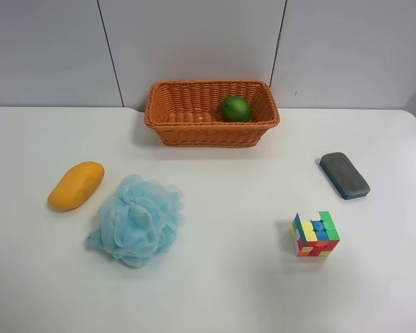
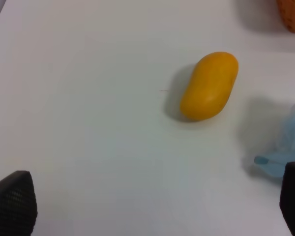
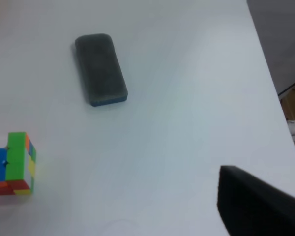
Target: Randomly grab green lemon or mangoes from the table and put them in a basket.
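While the mango (image 1: 75, 185) lies on the table (image 1: 215, 291) at the left beside a blue pouf (image 1: 135, 220) (untouched, I'd say), the green lemon (image 1: 236, 108) already sits in the basket (image 1: 168, 127). Half done: the left gripper (image 2: 152, 201) hangs spread and empty near the mango; the right's fingers I cannot tell.

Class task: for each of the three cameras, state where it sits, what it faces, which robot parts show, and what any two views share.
Exterior high: mounted high, facing the table and basket holding the green lemon; no robot part shows.
Left wrist: on the left arm, facing the mango; both fingertips show, spread apart.
Right wrist: on the right arm, facing the eraser and cube; one dark gripper part shows.
Shared: mango, eraser and cube each appear in the exterior view too.
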